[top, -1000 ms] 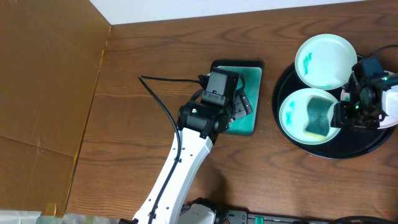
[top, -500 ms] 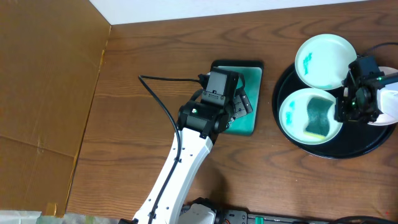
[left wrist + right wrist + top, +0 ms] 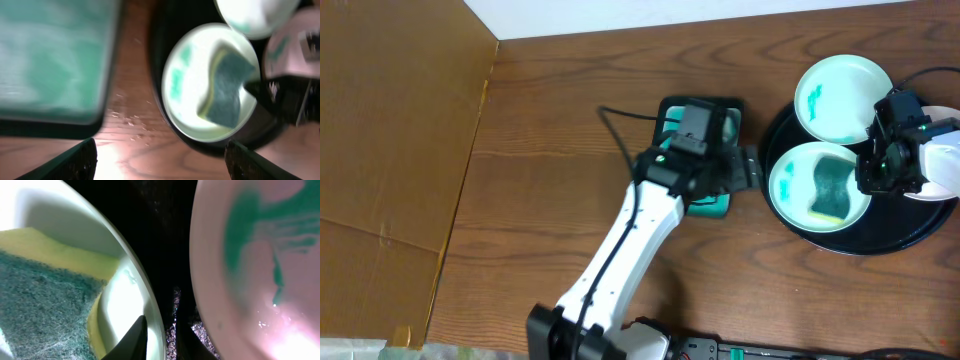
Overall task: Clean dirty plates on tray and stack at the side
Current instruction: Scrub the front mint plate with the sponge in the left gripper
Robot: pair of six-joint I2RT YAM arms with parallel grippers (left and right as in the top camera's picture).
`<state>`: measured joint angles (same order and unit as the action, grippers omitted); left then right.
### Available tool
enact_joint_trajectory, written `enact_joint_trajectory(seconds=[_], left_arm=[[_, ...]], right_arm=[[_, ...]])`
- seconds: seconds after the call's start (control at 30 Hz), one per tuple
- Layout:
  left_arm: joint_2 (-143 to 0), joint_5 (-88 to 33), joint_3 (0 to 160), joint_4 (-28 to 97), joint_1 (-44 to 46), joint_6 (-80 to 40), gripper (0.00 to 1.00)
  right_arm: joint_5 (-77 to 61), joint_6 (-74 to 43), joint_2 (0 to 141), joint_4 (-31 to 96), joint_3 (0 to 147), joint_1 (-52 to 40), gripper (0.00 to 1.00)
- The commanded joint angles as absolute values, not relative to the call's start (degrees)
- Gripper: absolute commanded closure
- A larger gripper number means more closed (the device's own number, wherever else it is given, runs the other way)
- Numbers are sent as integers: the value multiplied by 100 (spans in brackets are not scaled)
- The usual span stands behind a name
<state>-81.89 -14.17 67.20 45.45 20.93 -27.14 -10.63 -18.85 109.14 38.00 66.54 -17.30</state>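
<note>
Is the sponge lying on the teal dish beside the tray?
No, the sponge lies in the front plate on the black tray, apart from the teal dish.

Overhead is evenly lit and sharp; left wrist view smears, with glare on the desk [image 3: 114,164]; right wrist is soft

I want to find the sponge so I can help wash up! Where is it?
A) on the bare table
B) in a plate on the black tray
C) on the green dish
B: the sponge lies inside a white plate on the black tray.
</note>
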Motion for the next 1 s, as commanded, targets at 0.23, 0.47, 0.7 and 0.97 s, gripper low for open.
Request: enact_joint_trajectory(seconds=[0.23,0.47,0.7,0.97], left_arm=[[-9028,-2351,6733,3352,2716,-2508,33],[-9909,-2174,6733,2443,3330,-2486,31],[-10444,-1275,6733,2141,3699,-2491,32],[-10486,-703,6733,1938,4040,-2639,35]], right_arm=[[-1057,-1883,11083,3763,6650,-1789,87],[-1055,-1885,11085,3741,6650,-1789,85],[-1055,-1885,11085,3721,6650,-1796,85],[-1057,-1887,11087,3704,6648,-1796,85]])
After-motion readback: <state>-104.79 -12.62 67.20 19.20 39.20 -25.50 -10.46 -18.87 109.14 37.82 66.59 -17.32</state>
